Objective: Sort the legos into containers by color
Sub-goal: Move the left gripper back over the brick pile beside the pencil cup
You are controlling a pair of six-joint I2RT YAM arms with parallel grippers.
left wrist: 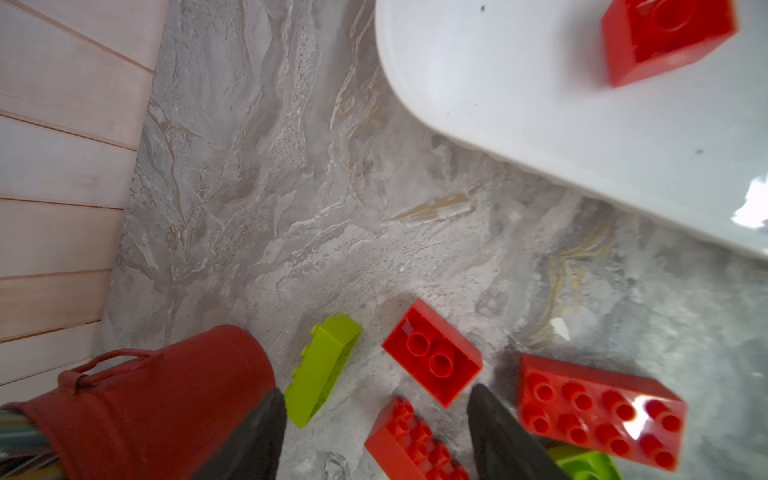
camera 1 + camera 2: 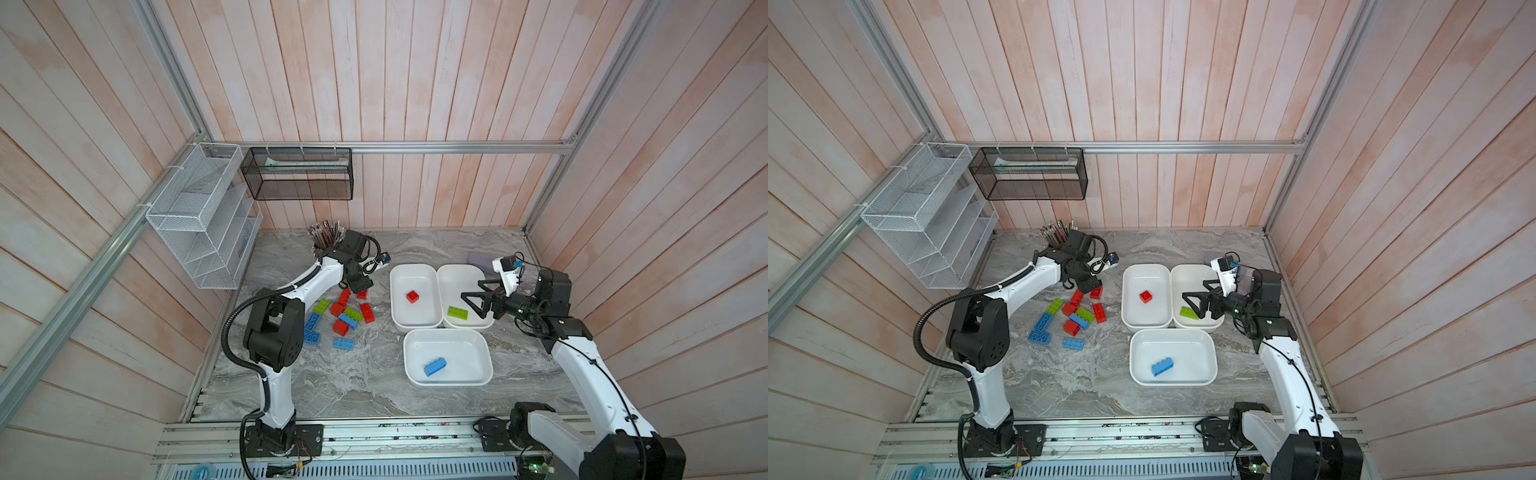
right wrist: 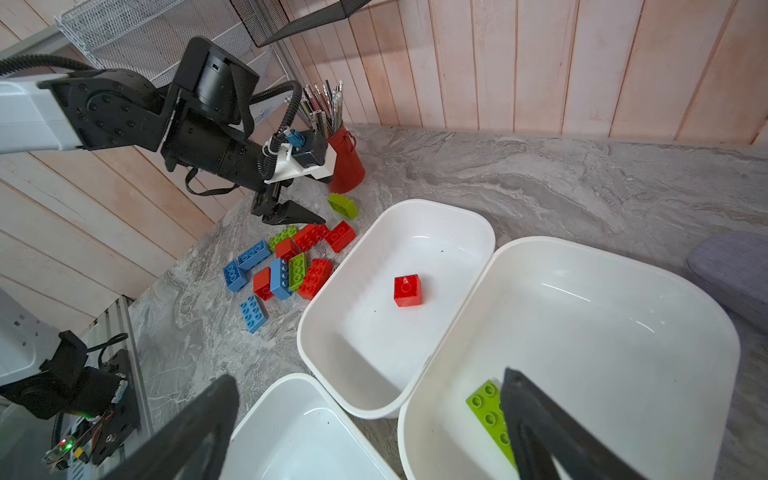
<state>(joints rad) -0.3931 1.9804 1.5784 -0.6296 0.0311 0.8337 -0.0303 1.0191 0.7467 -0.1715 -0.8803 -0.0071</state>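
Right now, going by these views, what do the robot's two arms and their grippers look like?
Both arms have glossy white shell links, left arm and right arm, joined by black joint housings. A black ribbed hose loops beside the left arm; a thin black cable runs along the right. The left gripper and right gripper have black, tapering triangular fingers.

legos (image 2: 366,312) pile: left | 3 containers (image 2: 415,278): right | 1 inside each
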